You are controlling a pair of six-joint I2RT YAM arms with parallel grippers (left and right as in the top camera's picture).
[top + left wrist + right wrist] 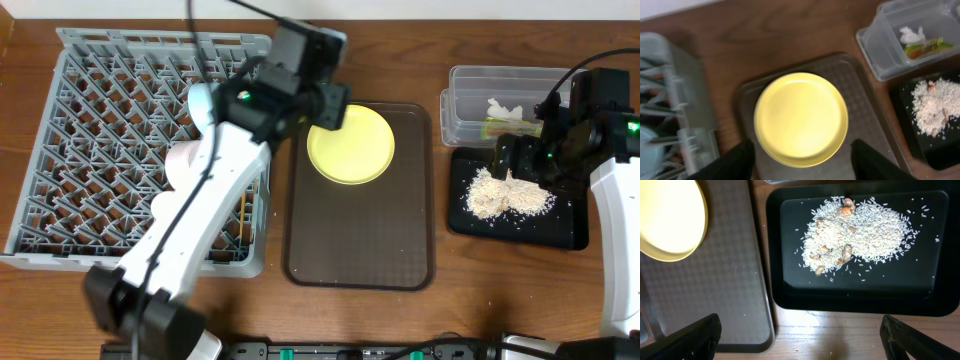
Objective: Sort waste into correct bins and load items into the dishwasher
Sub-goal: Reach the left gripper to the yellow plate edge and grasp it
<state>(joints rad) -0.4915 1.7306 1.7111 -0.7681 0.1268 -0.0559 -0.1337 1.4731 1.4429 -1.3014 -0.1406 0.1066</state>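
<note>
The yellow plate [350, 142] lies on the dark brown tray [360, 240]. My left gripper [332, 106] hovers over the plate's left rim, open and empty. In the left wrist view its fingers [802, 146] straddle the plate [800, 117]. My right gripper [520, 158] is open and empty above the black tray [560, 225], which holds the rice scraps [505, 195]. In the right wrist view its fingers [800, 327] straddle bare table near the scraps [860, 230]. The clear tub [460, 105] holds the tissue [505, 107] and the wrapper [510, 127]. The grey rack [90, 150] holds the blue bowl [200, 100] and pink bowl [183, 162].
The left arm stretches across the rack's right side and hides part of it. A white cup-like shape [165, 205] shows by the arm. I cannot make out the chopsticks. The brown tray's lower half is bare.
</note>
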